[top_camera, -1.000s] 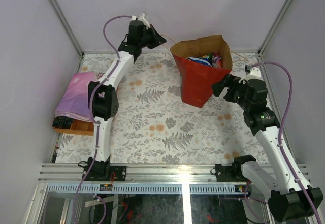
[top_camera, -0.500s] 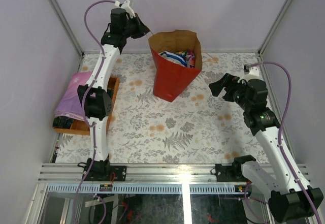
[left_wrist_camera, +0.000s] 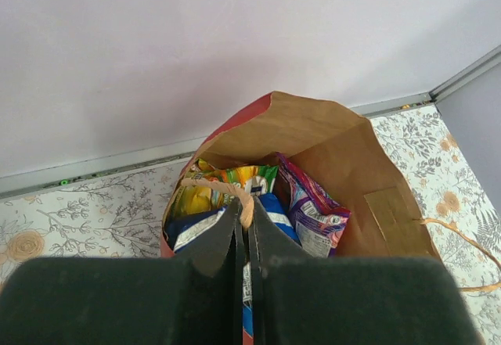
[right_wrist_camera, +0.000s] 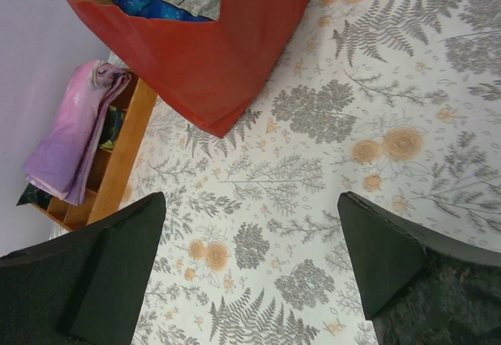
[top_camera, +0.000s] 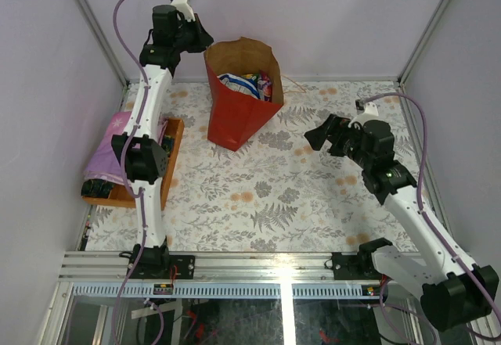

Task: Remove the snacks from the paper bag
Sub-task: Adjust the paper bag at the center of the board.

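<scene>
The red paper bag [top_camera: 235, 114] stands tilted at the back left of the table, its brown inside [left_wrist_camera: 329, 145] open to view. Snacks fill it: a blue packet [left_wrist_camera: 282, 212], a green-yellow one [left_wrist_camera: 235, 179] and a purple one [left_wrist_camera: 313, 212]; they also show from above [top_camera: 246, 84]. My left gripper [left_wrist_camera: 244, 208] is shut on the bag's thin paper handle [left_wrist_camera: 235, 191], high at the bag's left rim [top_camera: 202, 41]. My right gripper [right_wrist_camera: 250, 267] is open and empty above the table, right of the bag [right_wrist_camera: 227, 55]; it also shows in the top view [top_camera: 317, 136].
An orange-brown wooden tray [top_camera: 168, 153] with a folded pink-purple cloth [top_camera: 109, 145] sits at the left edge, also in the right wrist view [right_wrist_camera: 117, 157]. The bag's other handle [left_wrist_camera: 470, 259] hangs loose on the floral tabletop [top_camera: 266, 196]. Walls close the back and sides.
My left gripper has pulled the bag by its handle to the left along the back wall. My right gripper has moved a little left.
</scene>
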